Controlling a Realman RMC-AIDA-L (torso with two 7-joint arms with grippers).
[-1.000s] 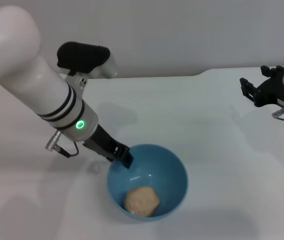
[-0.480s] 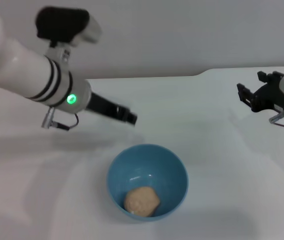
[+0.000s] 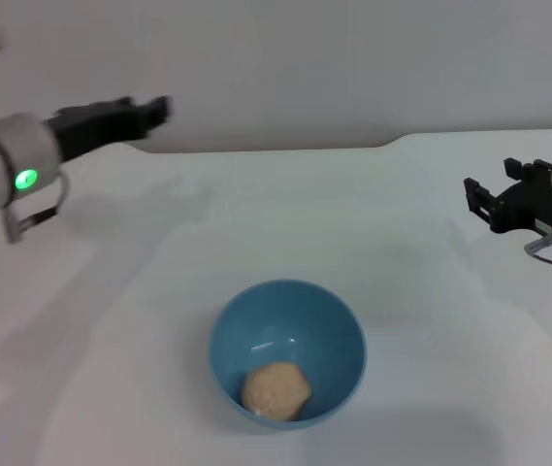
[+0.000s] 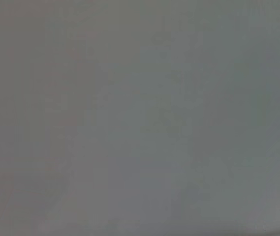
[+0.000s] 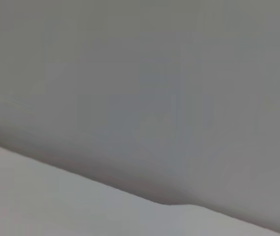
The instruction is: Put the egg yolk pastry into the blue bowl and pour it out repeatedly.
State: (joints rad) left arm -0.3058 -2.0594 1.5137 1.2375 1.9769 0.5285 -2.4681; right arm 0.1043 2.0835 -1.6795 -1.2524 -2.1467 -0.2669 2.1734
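Note:
The blue bowl (image 3: 287,349) stands upright on the white table near the front middle in the head view. The egg yolk pastry (image 3: 276,390) lies inside it, on the bottom toward the near side. My left gripper (image 3: 149,112) is raised high at the far left, well away from the bowl, and holds nothing that I can see. My right gripper (image 3: 494,199) is open and empty, parked above the table's right side. Neither wrist view shows the bowl or the pastry.
The white table (image 3: 373,243) meets a grey wall at the back, with a step in its far edge at the right (image 3: 392,144). The right wrist view shows the wall and a strip of table (image 5: 56,201). The left wrist view shows only grey wall.
My left arm has lifted away from the bowl's rim and swung up and to the far left. The bowl and pastry have stayed put. The right gripper has barely shifted.

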